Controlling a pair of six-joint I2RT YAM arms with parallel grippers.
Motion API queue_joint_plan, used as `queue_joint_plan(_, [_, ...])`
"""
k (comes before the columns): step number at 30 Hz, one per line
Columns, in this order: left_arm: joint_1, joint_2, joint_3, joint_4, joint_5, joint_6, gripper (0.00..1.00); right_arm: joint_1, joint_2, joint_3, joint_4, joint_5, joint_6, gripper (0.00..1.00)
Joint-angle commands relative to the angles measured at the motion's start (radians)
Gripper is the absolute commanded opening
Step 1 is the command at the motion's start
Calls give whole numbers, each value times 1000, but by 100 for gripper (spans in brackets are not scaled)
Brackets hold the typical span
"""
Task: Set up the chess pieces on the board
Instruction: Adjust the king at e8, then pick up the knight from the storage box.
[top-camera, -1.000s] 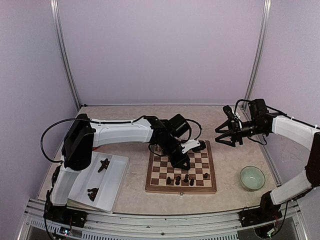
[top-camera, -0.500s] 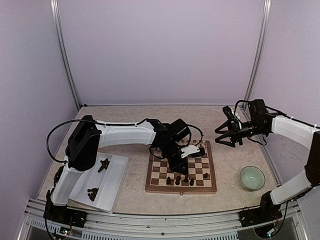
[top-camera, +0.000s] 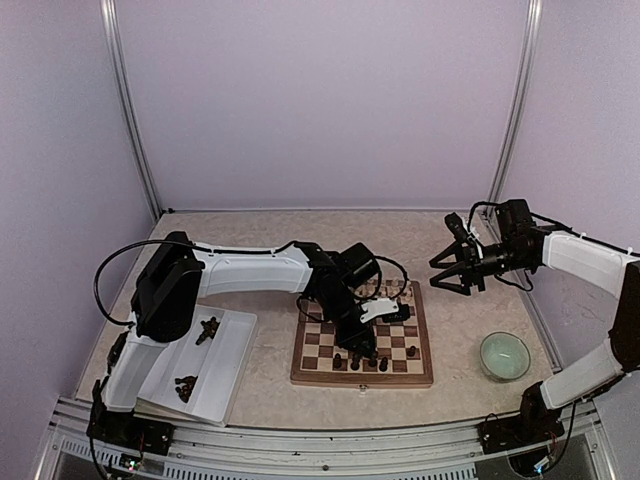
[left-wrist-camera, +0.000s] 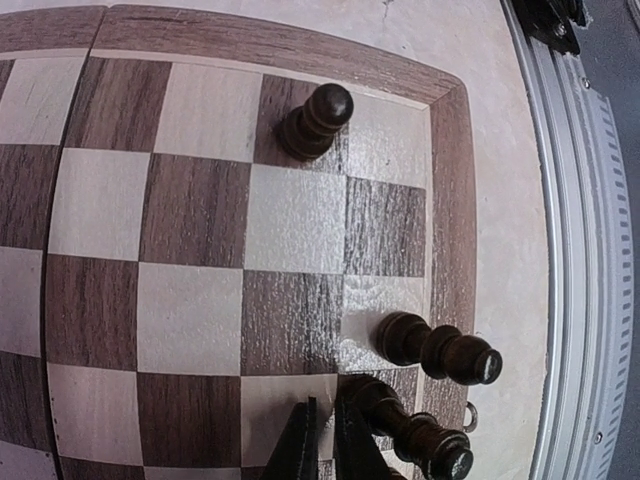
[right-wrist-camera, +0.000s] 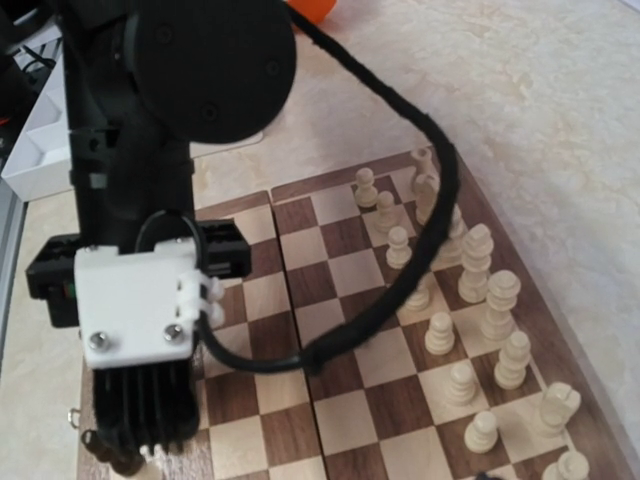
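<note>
The board (top-camera: 360, 381) lies mid-table, and several dark chess pieces (top-camera: 411, 351) stand along its near rows. My left gripper (top-camera: 368, 348) is low over the near rows. In the left wrist view its fingers (left-wrist-camera: 326, 400) stand almost together with nothing between them. One dark piece (left-wrist-camera: 410, 430) stands right against the outer side of the right finger. Another dark piece (left-wrist-camera: 440, 352) stands beside it, and a dark pawn (left-wrist-camera: 315, 120) stands farther off. My right gripper (top-camera: 441, 271) hangs open and empty in the air, right of the board.
A white tray (top-camera: 235, 352) left of the board holds more dark pieces (top-camera: 207, 328). Cream-white pieces (right-wrist-camera: 470, 265) line the board's far rows. A green bowl (top-camera: 504, 355) sits at the right. The left arm's cable (right-wrist-camera: 400, 290) hangs across the board.
My left gripper has moved over the board toward its near edge, down among the dark pieces. The right arm has not moved.
</note>
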Motion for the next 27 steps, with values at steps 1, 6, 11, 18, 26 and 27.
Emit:
queue_joint_plan(1, [-5, 13, -7, -16, 32, 27, 10, -5, 8, 10, -23, -20, -18, 65])
queue_joint_plan(6, [-6, 14, -8, -21, 36, 33, 10, -5, 9, 9, -22, -22, -18, 65])
queue_joint_plan(11, [-4, 13, -10, -23, 19, 29, 10, -6, 11, 10, -25, -22, -18, 65])
queue_joint_plan(18, [35, -66, -22, 80, -41, -38, 12, -5, 14, 13, -28, -28, -18, 65])
queue_joint_plan(26, [32, -310, -146, 175, -371, -240, 25, -6, 9, 18, -34, -28, -19, 65])
queue_joint_plan(27, [26, -377, -190, 187, -441, -304, 27, -6, 3, 17, -33, -25, -19, 65])
